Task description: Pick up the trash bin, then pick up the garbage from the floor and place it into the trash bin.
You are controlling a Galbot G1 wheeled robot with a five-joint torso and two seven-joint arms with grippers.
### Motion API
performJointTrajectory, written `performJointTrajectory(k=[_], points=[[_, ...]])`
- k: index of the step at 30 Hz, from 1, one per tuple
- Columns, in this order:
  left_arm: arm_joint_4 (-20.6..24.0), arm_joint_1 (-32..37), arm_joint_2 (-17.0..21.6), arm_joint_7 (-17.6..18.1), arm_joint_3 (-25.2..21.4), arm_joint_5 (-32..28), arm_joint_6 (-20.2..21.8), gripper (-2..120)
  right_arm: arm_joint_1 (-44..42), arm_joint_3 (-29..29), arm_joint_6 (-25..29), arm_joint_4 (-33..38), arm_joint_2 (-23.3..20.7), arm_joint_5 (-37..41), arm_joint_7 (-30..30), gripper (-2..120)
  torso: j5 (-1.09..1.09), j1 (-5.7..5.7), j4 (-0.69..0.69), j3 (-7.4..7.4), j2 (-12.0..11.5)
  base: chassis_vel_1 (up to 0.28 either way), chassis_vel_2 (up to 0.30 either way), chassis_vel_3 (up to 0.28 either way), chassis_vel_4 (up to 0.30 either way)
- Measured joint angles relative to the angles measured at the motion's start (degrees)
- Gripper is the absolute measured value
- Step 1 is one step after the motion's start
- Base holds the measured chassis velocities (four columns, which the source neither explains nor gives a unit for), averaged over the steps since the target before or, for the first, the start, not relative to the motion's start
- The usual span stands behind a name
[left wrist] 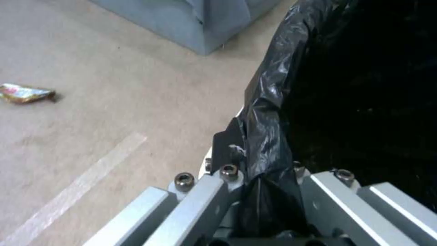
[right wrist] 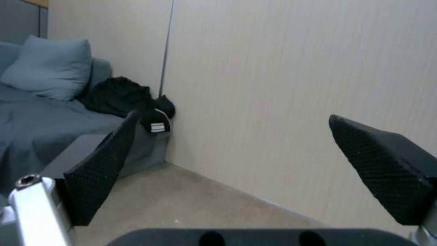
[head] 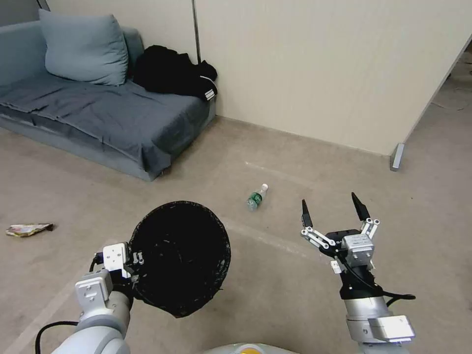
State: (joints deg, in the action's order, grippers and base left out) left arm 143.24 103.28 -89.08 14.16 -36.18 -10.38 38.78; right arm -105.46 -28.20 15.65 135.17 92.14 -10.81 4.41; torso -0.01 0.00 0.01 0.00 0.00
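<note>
Trash bin (head: 180, 256): held at its rim, pinched by left gripper (head: 132, 268) fingers. Right gripper (head: 332, 210): fingers spread. Bottle (head: 256, 197): lying on floor (head: 275, 275), far centre.

Even soft light, faint shadows, wrist views blurry

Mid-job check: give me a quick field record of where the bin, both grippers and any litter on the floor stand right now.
trash bin: off the floor, held by its bag-lined rim, mouth tipped toward the head camera
left gripper: shut on the bin rim
right gripper: open, empty, raised above the floor
bottle: lying on the floor ahead, between bin and right gripper
wrapper: on the floor to the robot's left
sofa: far left, black clothes on it
</note>
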Motion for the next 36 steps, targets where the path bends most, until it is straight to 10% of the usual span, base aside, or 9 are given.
performJointTrajectory(k=[36], points=[[0.0,-0.2,0.1,-0.1,-0.5,0.0,0.1,1,0.1,0.1,1.3,-0.4,0.0,0.2,0.9,100,0.01,0.0,-0.01,0.0,0.0,-0.1,0.094,0.101,-0.101]])
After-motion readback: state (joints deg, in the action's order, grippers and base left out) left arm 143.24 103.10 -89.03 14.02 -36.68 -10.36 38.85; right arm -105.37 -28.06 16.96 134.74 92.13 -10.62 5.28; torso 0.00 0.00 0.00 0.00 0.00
